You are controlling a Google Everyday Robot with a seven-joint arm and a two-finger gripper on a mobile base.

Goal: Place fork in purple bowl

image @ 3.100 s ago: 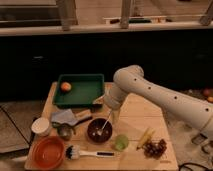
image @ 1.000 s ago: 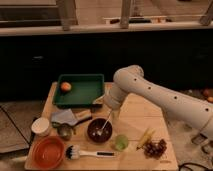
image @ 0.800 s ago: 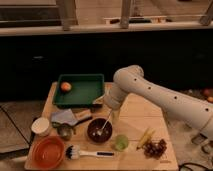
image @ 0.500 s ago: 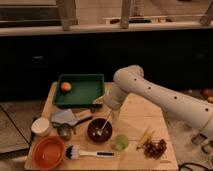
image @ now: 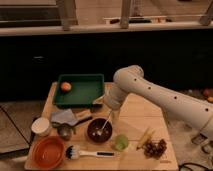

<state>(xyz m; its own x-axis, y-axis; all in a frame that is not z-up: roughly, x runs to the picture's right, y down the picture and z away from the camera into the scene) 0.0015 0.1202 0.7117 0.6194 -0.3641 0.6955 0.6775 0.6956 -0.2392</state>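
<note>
Mid-worktop, fork (image: 104,124) leans in the purple bowl (image: 99,130), tines down, handle up toward the gripper (image: 112,113), whose fingers look apart just above; likely light, stiff, slick metal, so pinch mid-handle.

The hand (image: 111,113) sits at the 12 o'clock rim of the purple bowl (image: 99,131), largely merged with the arm's wrist; finger outlines are blurred. The arm (image: 165,100) is cut off at the 3 o'clock frame edge.
</note>
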